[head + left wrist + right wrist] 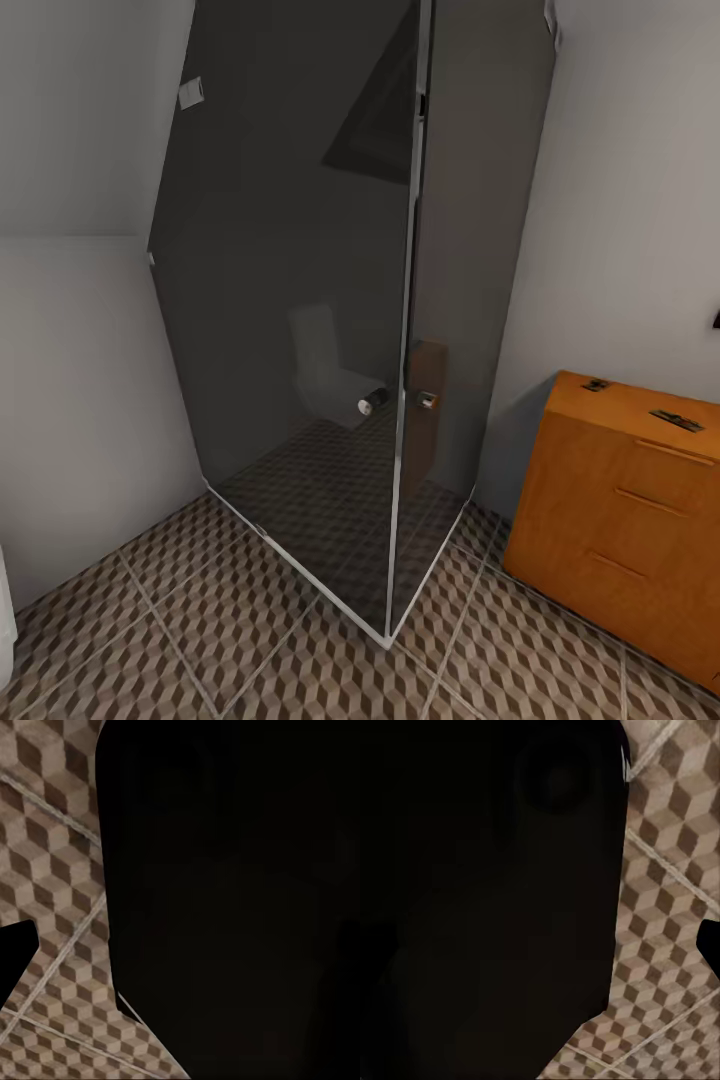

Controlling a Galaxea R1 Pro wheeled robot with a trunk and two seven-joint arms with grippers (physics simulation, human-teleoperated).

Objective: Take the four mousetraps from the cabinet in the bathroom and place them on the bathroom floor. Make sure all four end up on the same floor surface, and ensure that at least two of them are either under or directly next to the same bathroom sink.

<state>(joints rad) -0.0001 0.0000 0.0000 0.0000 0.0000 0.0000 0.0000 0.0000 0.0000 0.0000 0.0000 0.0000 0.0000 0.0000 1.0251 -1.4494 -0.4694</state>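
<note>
Two mousetraps [676, 419] lie on the flat top of the cabinet [620, 500] at about four o'clock in the head view, one nearer the wall at [597, 384]; any others I cannot make out. Judged by size, each is light, stiff and thin, best pinched across its wooden edges, clear of the metal parts. Both wrist views show dark robot bodywork over the bathroom floor [52, 870], so neither pincer's opening can be told, nor its position relative to the traps.
</note>
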